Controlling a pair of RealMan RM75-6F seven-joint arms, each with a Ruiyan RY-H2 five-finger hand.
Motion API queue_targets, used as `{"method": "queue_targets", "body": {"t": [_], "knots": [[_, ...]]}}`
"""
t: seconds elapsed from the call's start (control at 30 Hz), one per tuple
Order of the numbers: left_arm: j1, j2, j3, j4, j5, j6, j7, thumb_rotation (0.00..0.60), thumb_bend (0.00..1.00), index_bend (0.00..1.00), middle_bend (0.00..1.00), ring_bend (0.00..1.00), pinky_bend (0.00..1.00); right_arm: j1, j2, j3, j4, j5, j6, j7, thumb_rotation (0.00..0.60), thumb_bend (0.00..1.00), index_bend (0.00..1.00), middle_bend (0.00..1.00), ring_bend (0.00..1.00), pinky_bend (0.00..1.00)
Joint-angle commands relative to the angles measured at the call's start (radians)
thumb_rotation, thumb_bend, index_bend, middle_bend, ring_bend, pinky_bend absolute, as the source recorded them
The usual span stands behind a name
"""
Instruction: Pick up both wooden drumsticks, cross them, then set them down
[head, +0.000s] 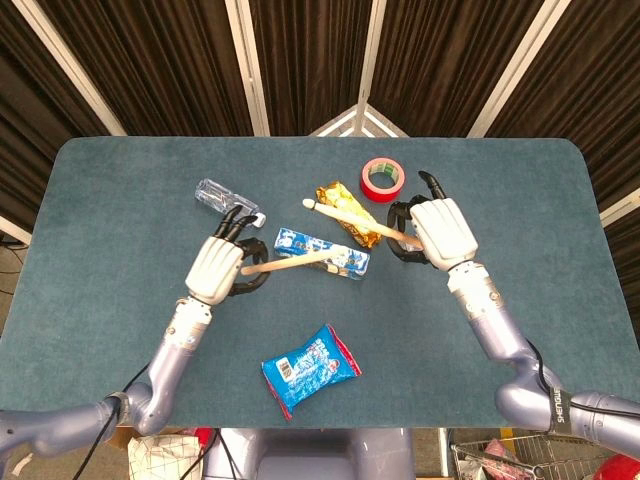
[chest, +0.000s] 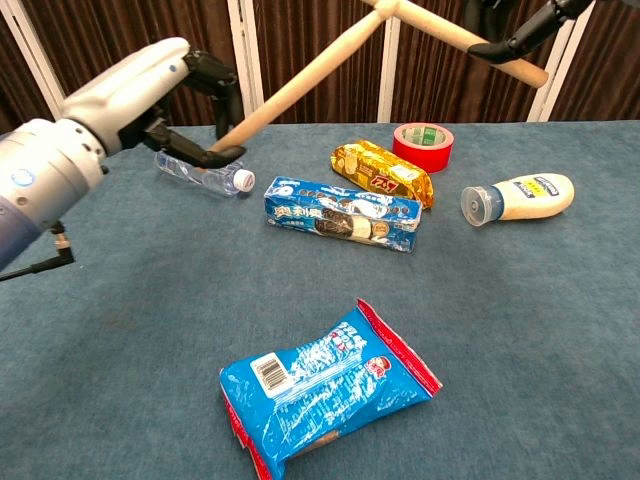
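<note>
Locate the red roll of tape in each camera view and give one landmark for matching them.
Head view: red roll of tape, upper centre-right, beyond the right hand.
Chest view: same tape, upper right of centre, at the far table edge.
Shared landmark: gold foil snack packet just beside it.

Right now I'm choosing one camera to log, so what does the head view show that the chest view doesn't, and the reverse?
Only the head view shows the right hand whole, both drumstick tips, and the table's far corners and near edge.

Only the chest view shows the white squeeze bottle lying on its side; in the head view the right hand covers it.

Both show the left hand gripping its drumstick, the right drumstick, the red tape roll, the water bottle, the gold packet, the blue cookie box and the blue snack bag.
</note>
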Motion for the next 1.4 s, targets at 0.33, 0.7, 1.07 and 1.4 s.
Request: {"method": "queue_targets", "body": {"t": [0.33,0.7,1.07,1.4], "knots": [[-0.009,0.013,-0.050,-0.047,0.000,0.040,0.076,0.600,0.49,0.65,0.67,0.17,0.00,0.006,0.006,-0.006,-0.049,0.015,0.018,-0.025,0.600,0.45,0.78,0.66,0.45,0.00],[-0.016,-0.005,-0.052,-0.023,0.009,0.050,0.065,0.600,0.48,0.65,0.67,0.17,0.00,0.017,0.040,0.014,-0.125,0.041,0.014,-0.012,0.600,0.45,0.78,0.66,0.45,0.00],[-0.016,0.001,-0.065,-0.055,0.015,0.075,0.094,0.600,0.48,0.65,0.67,0.17,0.00,0.012,0.062,0.007,-0.164,0.036,0.025,-0.007,0.600,0.46,0.79,0.66,0.45,0.00],[-0.024,-0.008,-0.072,-0.047,0.014,0.075,0.100,0.600,0.48,0.65,0.67,0.17,0.00,0.011,0.096,0.010,-0.208,0.035,0.016,0.014,0.600,0.46,0.79,0.66,0.45,0.00]]}}
